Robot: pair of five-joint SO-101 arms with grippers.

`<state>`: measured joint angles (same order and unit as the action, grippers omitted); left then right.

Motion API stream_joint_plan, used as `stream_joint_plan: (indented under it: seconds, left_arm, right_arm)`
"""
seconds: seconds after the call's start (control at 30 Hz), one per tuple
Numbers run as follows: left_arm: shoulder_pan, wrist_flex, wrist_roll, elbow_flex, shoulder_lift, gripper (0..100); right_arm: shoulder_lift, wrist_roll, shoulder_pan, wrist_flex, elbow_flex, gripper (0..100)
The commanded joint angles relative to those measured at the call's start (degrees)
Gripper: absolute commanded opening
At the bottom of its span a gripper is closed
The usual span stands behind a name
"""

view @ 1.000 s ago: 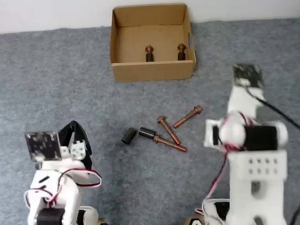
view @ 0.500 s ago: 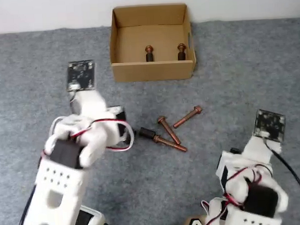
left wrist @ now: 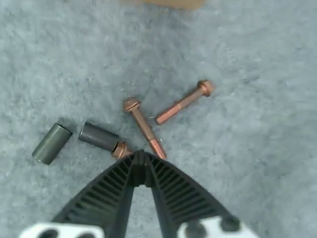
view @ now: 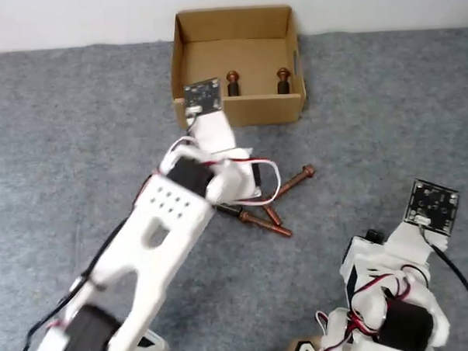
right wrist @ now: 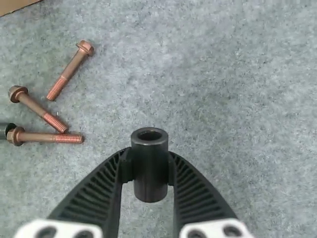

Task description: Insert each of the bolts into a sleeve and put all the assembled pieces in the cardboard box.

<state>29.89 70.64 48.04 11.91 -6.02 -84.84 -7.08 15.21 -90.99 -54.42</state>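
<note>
Clamping a sleeve, the right gripper hangs near the bolts; left gripper tips together.

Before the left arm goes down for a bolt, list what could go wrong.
1. The left end effector is shut above the middle bolt and the half-hidden bolt by the dark sleeve; lowering it shut may just shove them.
2. The right end effector pinches the gripped sleeve near its tips; a bolt pushed in might dislodge it.

Left arm stretched forward, left claw closed; right arm folded, right claw clamping sleeve.
</note>
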Motion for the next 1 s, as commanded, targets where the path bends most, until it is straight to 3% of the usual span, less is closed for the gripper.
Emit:
stream_joint_plan:
  seconds: [0.0, 0.33, 0.97]
  left_arm:
    - [0.53, 3.78, 0.79, -8.22, 7.56, 1]
    - [0.53, 12.75, 2.37, -25.01, 29.01, 10]
    - [0.62, 12.75, 2.37, -42.15, 48.53, 10]
  right_arm:
    - [0.04, -0.88, 0.57, 0.75, 0.35, 0.8]
    - [-0.40, -1.58, 0.57, 0.66, 0.44, 0.8]
    - [-0.40, -1.14, 0.57, 0.57, 0.70, 0.8]
